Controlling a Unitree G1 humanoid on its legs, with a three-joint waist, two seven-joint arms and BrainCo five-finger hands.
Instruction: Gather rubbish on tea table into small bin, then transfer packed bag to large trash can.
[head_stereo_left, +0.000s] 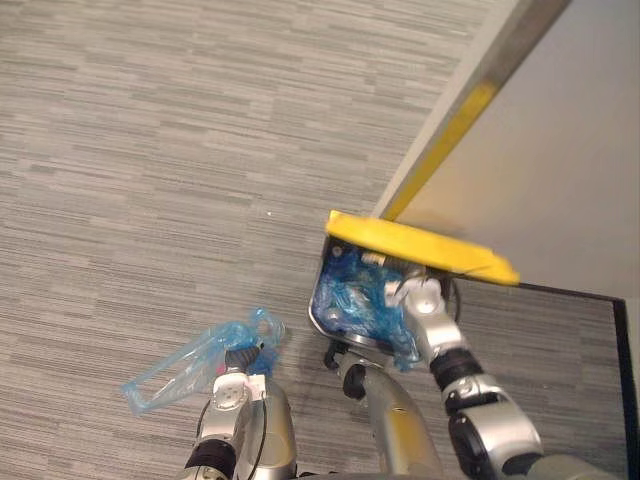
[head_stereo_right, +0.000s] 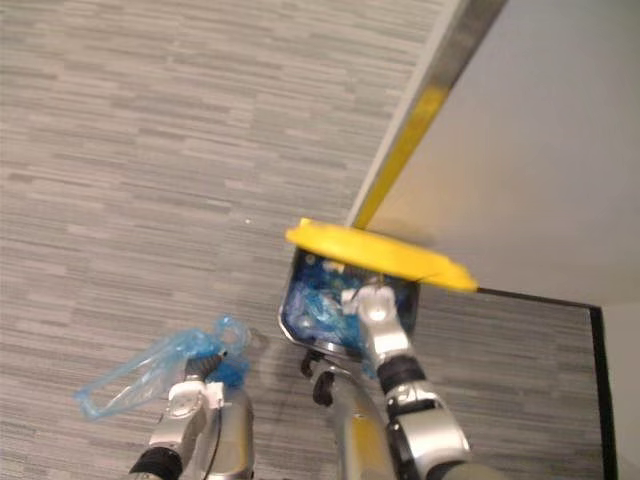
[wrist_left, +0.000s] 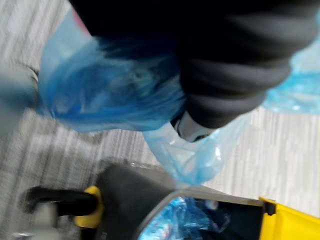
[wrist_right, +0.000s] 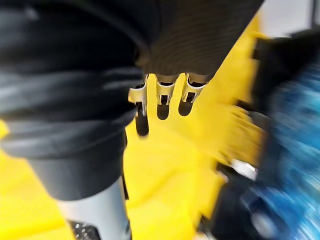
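— Where do we find the bag?
— The translucent blue plastic bag (head_stereo_left: 185, 370) is in the left hand (head_stereo_left: 238, 378). We see the fingers curled round its bunched neck, and the thin, creased film sticks out to the robot's left.
— And just beside it?
— To its right stands the dark grey trash can (head_stereo_left: 322, 300), boxy, with its flat yellow lid (head_stereo_left: 420, 245) tipped up. The bag is outside it.
— What of the right hand (head_stereo_left: 425, 298)?
— We see it at the can's mouth, under the lid. In its wrist view the fingers (wrist_right: 162, 97) reach out straight toward the yellow plastic and grip nothing; whether they touch, we cannot tell.
— What is in the can?
— Crumpled blue plastic (head_stereo_left: 350, 300), glossy and wrinkled, fills what we see of the opening.
— And the room?
— Grey carpet (head_stereo_left: 150, 150) with fine streaks, and a smooth pale wall (head_stereo_left: 560, 150) behind the can, a yellow strip (head_stereo_left: 440, 155) running along its edge
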